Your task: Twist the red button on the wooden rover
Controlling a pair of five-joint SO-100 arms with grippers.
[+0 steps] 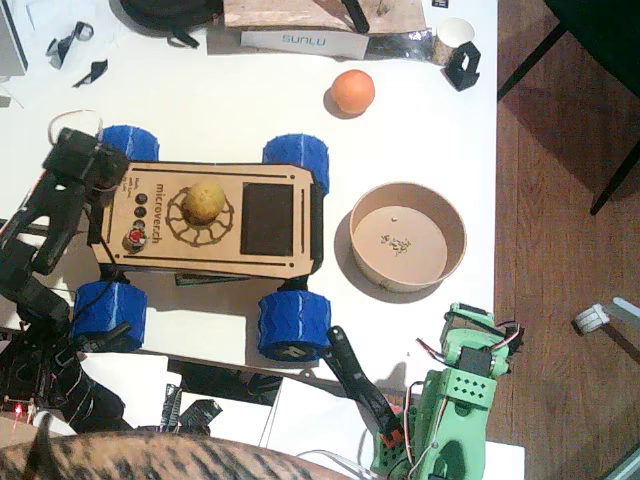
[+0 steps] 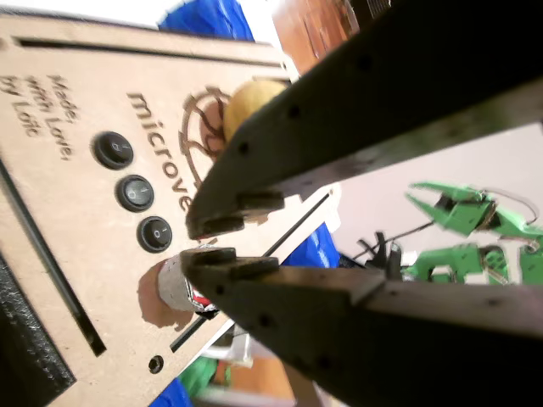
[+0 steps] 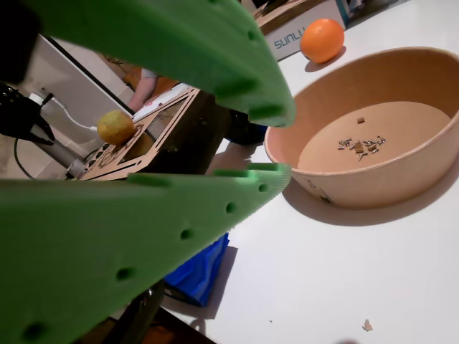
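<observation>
Dark, bolt-studded jaws of our left gripper point(image 2: 212, 242) fill the near foreground of a wrist view, set narrow with a slim gap between the tips. Just under the lower tip sits the tiny red button with its silvery metal ring point(image 2: 182, 288), standing up from the flat light plywood deck of the wooden rover point(image 2: 76, 246). The lower jaw tip only appears to overlap the button's top in this view; the upper tip hangs just above it, so we cannot say the button is truly gripped.

From the fixed view we see the left gripper point(image 1: 100, 185) hanging over the rover's left end, with the red button point(image 1: 135, 239) near that deck's front-left corner, just beside the three small black round buttons point(image 2: 136, 193). A yellowish ball point(image 1: 203, 201) rests in the cut-out gear ring, and four chunky blue ribbed wheels point(image 1: 293, 326) carry the rover point(image 1: 215, 215).

We judge the approach as still under way: the jaws are short of the button and not yet around it. Left to do, as we read it: settle both tips on opposite sides of the knob, close, and turn.

Our green right gripper point(image 3: 269, 140) rests well apart, jaws narrowly parted and holding nothing, near the round tan bowl point(image 3: 401, 179) and away from the orange ball point(image 3: 321, 39).
</observation>
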